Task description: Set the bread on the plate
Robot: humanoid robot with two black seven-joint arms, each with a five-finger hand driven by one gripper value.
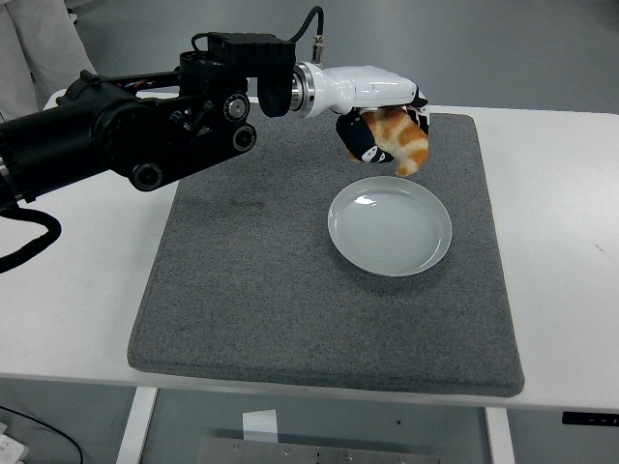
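Note:
A golden-brown piece of bread (404,141) hangs in the air, held in my left hand (382,133), whose fingers are curled around it. The hand is white with black fingers and reaches in from the left on a black arm. It hovers just beyond the far rim of a round pale grey-blue plate (389,225), which lies bare on the right half of the grey mat (251,290). The bread's lower tip points down toward the plate's far edge. My right arm is out of sight.
The grey mat covers most of the white table (68,290). Light grey cloth shows at the top left corner. White table surface runs along both sides of the mat.

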